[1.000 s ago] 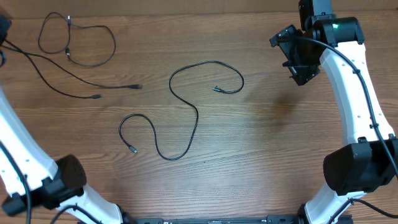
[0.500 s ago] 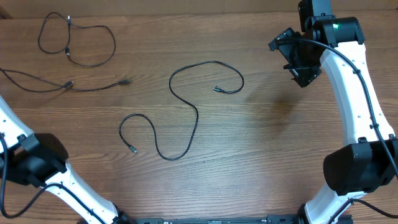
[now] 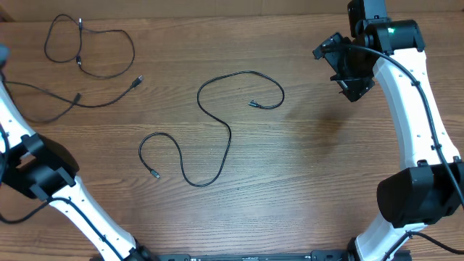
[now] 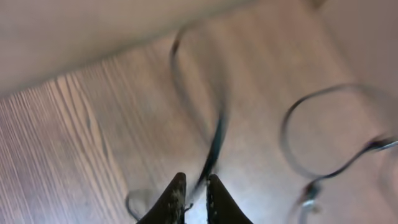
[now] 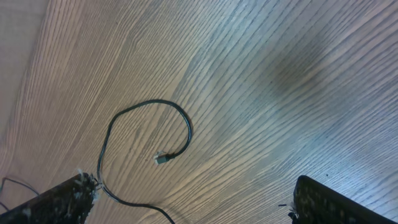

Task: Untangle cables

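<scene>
Since a second ago, the plug [image 3: 136, 81] at the loose end of my dragged cable [image 4: 215, 140] has been sliding left and up the table [image 3: 304, 181]. My left gripper [image 4: 194, 191] is pinching that cable between nearly closed jaws. I am judging a quick, raised pull best, so it is not snagging the looped cable [image 3: 133, 52] just above. My right gripper [image 5: 193, 182] is hanging wide and empty, out beyond the winding cable [image 3: 229, 134] lying mid-table.
</scene>
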